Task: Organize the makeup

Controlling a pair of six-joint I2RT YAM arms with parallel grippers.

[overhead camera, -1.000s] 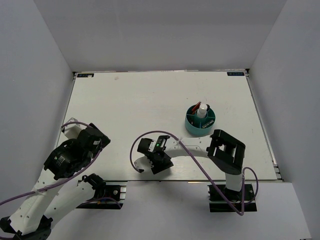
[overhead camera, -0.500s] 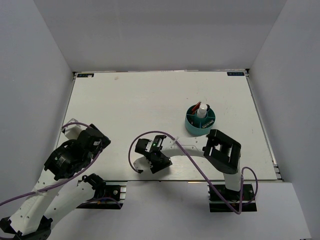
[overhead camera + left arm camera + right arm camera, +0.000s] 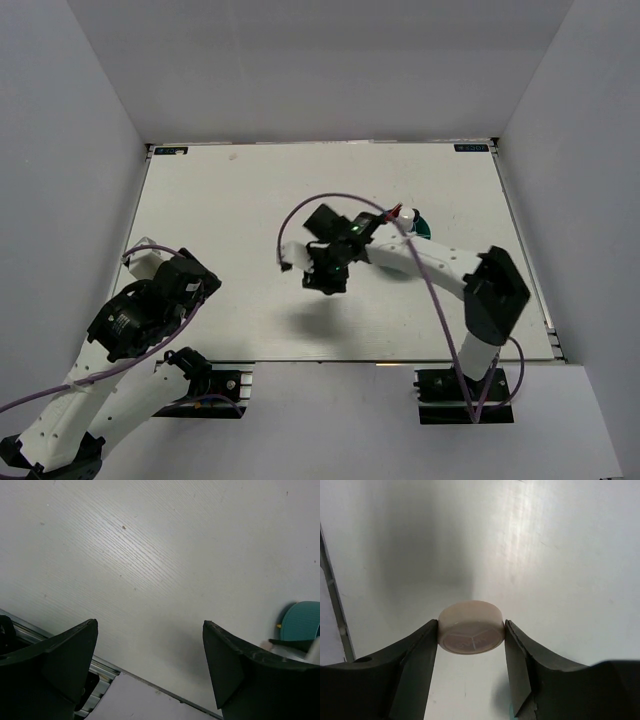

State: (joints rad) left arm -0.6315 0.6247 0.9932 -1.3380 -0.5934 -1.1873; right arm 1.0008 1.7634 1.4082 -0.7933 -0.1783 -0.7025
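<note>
1. White table (image 3: 250, 200) fills mid-frame. Faint wood grain shows in the left wrist view.
2. Plain pale grey back wall (image 3: 320, 60) across the top; left wall (image 3: 60, 150) and right wall (image 3: 590, 150) box it in.
3. Small blue labels (image 3: 170, 150) at both far corners.
4. Metal rail (image 3: 330, 361) along the near edge, bottom centre.
5. Even overhead light; soft shadow (image 3: 310, 320) lower centre of the tabletop.
</note>
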